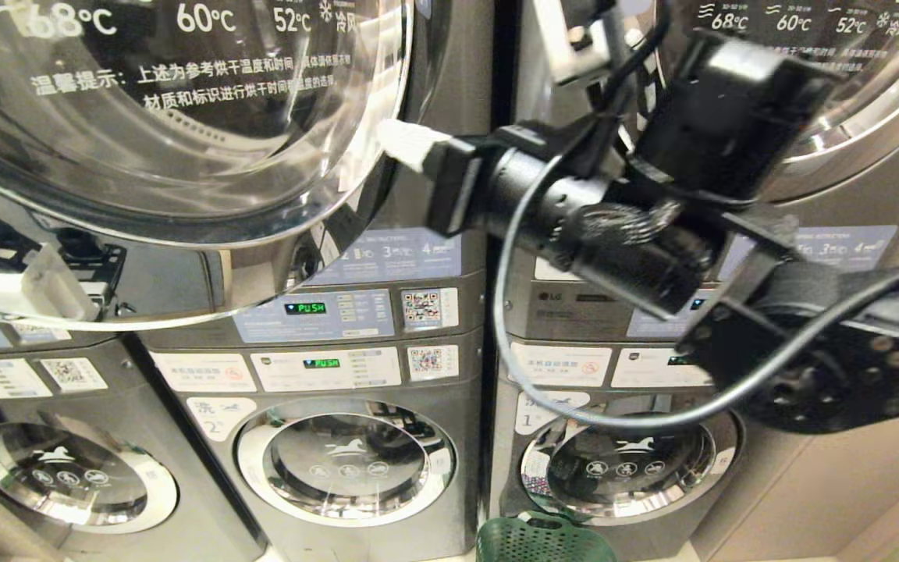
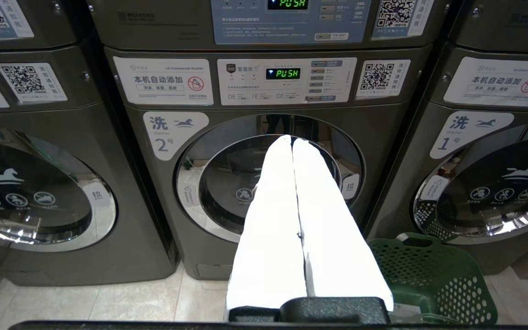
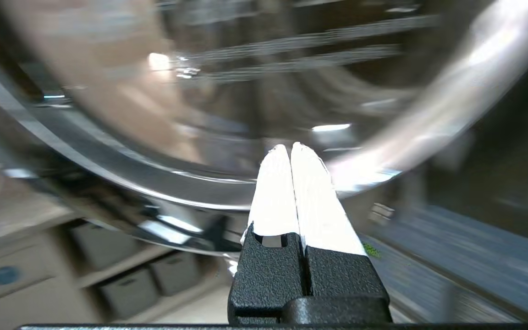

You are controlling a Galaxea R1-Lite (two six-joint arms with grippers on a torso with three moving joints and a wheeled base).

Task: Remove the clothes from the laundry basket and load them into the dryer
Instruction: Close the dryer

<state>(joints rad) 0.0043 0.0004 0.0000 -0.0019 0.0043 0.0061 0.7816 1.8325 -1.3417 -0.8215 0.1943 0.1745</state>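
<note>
The right gripper (image 1: 403, 144) is raised at the rim of the open dryer door (image 1: 184, 117), fingers pressed together on nothing — its wrist view is smeared, only curved glass and chrome readable. The left gripper (image 2: 293, 142) is out of the head view, fingers together, empty, facing washer 2 (image 2: 264, 183). The green laundry basket (image 2: 429, 279) sits on the floor below washer 1 (image 2: 488, 192), cut off at the frame edge; no clothes can be made out.

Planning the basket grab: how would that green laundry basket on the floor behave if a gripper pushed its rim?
The green laundry basket looks like thin perforated plastic, so probably light and likely to slide on the smooth tile floor. Its rim may flex somewhat. Whether clothes weigh it down isn't visible.
</note>
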